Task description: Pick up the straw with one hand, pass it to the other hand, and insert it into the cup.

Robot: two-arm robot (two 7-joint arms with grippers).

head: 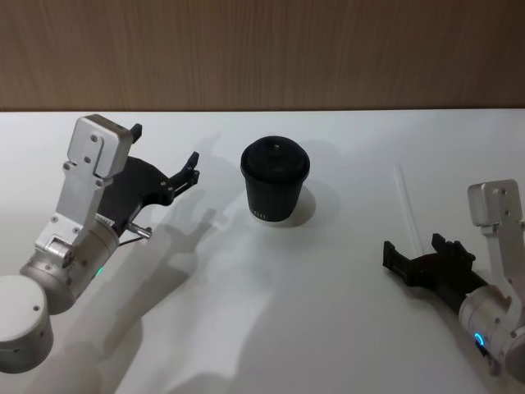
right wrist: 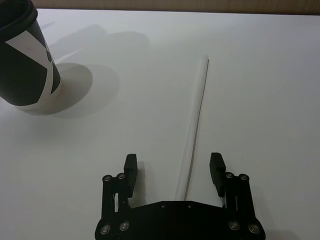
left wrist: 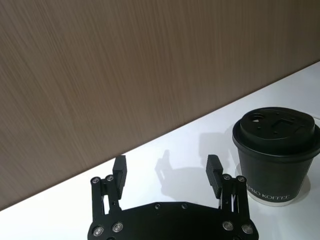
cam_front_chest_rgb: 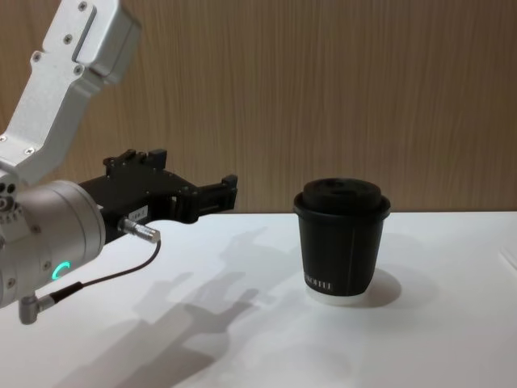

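The black ribbed cup [head: 275,182] with its domed lid stands upright in the middle of the white table [head: 271,312]. The thin white straw [head: 406,205] lies flat to its right. In the right wrist view, the straw [right wrist: 195,120] runs away from the camera, and its near end lies between the open fingers of my right gripper [right wrist: 174,164]. The head view puts that right gripper [head: 414,246] at the straw's near end. My left gripper [head: 164,146] hovers left of the cup, open and holding nothing. The left wrist view has the left gripper [left wrist: 167,170] beside the cup [left wrist: 277,155].
A wood-panelled wall [head: 262,49] runs along the table's far edge behind the cup. In the chest view, the left gripper [cam_front_chest_rgb: 194,187] hangs above the table, level with the lid of the cup [cam_front_chest_rgb: 343,246].
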